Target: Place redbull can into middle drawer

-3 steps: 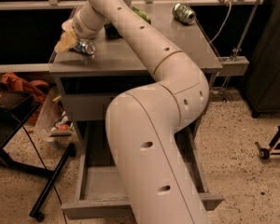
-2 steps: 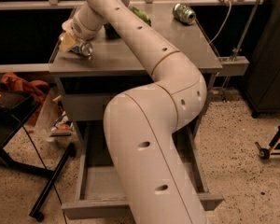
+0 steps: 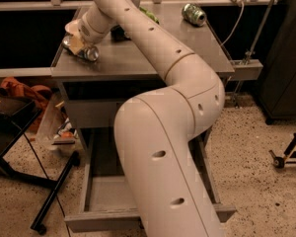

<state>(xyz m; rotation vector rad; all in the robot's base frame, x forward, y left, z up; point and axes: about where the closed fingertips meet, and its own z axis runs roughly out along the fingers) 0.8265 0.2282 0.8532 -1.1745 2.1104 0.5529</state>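
Note:
The redbull can, silver with some blue, lies on its side near the front left corner of the cabinet top. My gripper is right at the can, touching or just above its middle. The arm reaches over the cabinet from the lower right. The middle drawer is pulled open at the bottom, a shallow grey tray with nothing visible in it; the arm hides its right part. A closed grey drawer front sits above it.
A stubby green can lies at the back right of the cabinet top. A white bowl sits just behind the gripper. A dark object and something green lie mid-back. A black stand and clutter are on the floor at left.
The gripper has hardly moved, staying at the can. The drawer has stayed open.

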